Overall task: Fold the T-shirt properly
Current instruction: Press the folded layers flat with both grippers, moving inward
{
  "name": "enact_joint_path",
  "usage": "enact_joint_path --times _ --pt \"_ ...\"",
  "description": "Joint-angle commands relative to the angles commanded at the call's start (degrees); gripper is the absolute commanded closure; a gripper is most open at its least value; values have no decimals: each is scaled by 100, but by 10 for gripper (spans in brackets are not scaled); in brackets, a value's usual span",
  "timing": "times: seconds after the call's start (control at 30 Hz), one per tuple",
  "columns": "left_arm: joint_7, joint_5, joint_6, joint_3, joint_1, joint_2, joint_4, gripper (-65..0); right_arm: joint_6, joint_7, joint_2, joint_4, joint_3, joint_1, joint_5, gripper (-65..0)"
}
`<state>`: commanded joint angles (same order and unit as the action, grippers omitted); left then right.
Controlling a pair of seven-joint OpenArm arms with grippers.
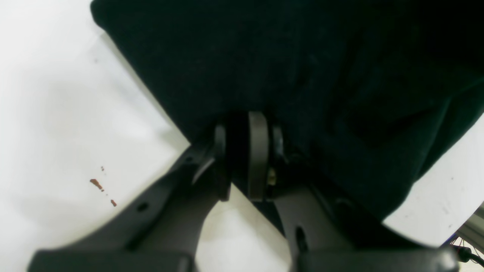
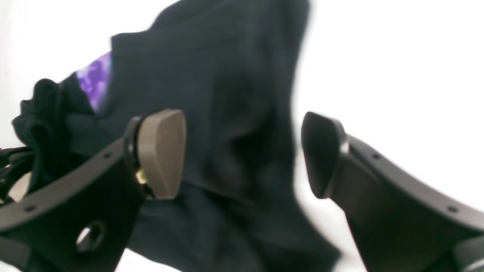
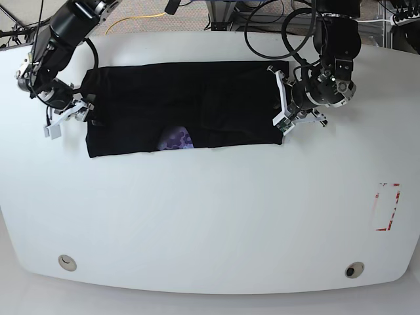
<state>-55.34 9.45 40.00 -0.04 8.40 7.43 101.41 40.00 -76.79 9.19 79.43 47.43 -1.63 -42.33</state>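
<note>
White table, cables behind

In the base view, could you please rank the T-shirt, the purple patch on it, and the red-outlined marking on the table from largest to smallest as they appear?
1. T-shirt, by far the largest, spread between the two arms.
2. Red-outlined marking and purple patch: these look close in size, and the patch is partly hidden under a fold, so I would not rank them.

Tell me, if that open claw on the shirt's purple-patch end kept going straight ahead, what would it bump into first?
Most likely the T-shirt: black cloth fills the gap between the right gripper fingers, though how near is unclear.
</note>
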Motion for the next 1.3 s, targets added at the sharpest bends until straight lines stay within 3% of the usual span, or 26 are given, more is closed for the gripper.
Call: enact_joint_path --times 0.17,0.27,0.33,0.4,0.53,0.67,0.83,1.03,1.3 --pt "0 0 0 0 0 0 18 -51 0 -9 -211 360 -264 114 26 -428" --pt "0 0 0 0 -9 -9 0 -53 0 70 -211 404 -290 114 35 -270" --pt "-18 0 0 0 -9 -9 26 -54 0 132 -176 422 -308 114 35 -82" --pt "-26 0 0 0 -9 -9 26 -54 0 132 -149 431 -299 114 35 0" --pt "-53 44 0 9 -79 -18 53 -56 0 132 -9 475 -308 105 9 0" --pt "-440 44 0 0 -132 -105 484 -56 0 132 0 1020 -308 237 9 0" --pt "-466 44 0 -176 -35 -176 985 -56 0 114 0 1591 -308 360 9 0" --pt "-466 44 0 -659 26 -440 976 -56 0 114 0 1653 -316 404 9 0" --pt "-448 44 0 -457 -325 -738 220 -53 0 114 -9 1653 -422 457 0 0"
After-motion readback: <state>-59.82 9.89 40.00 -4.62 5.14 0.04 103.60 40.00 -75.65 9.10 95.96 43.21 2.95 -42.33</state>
